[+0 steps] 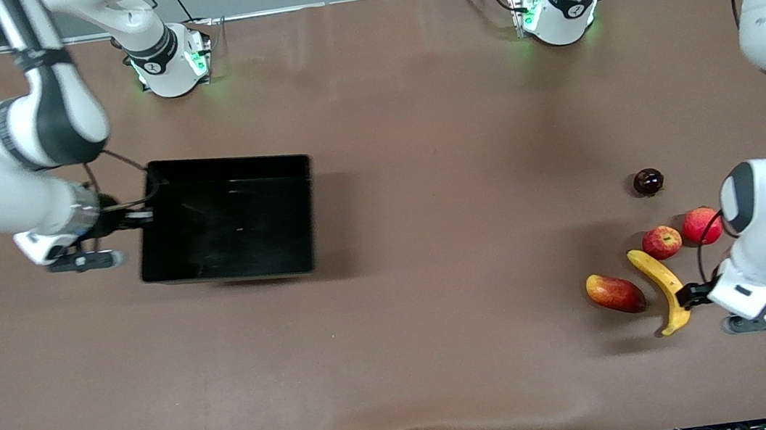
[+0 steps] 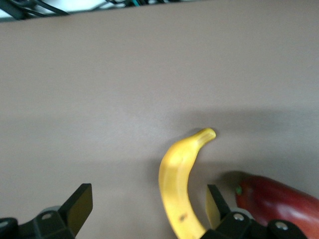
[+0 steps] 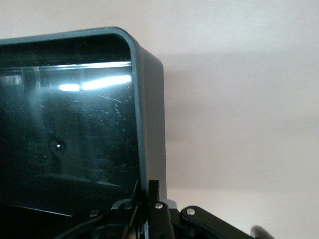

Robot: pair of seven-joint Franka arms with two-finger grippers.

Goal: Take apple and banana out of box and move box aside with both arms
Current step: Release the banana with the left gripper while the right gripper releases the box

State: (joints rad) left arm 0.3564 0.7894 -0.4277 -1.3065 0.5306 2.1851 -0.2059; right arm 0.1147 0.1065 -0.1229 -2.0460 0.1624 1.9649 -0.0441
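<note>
- Box [image 1: 226,219] is held empty above the desk [image 1: 421,166] toward the right arm's end; right end effector [image 1: 135,218] is pinched on its thin end wall
- Glossy, stiff plastic, probably light and slippery, so it is best held by opposite rims
- Apple [image 1: 661,242] and banana [image 1: 662,286] lie out on the desk; left end effector [image 1: 689,296] is wide open above the banana, gripping nothing

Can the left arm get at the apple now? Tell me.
Probably yes. The left gripper is open above the banana, which lies on the table, and the apple sits close beside it, uncovered.
</note>
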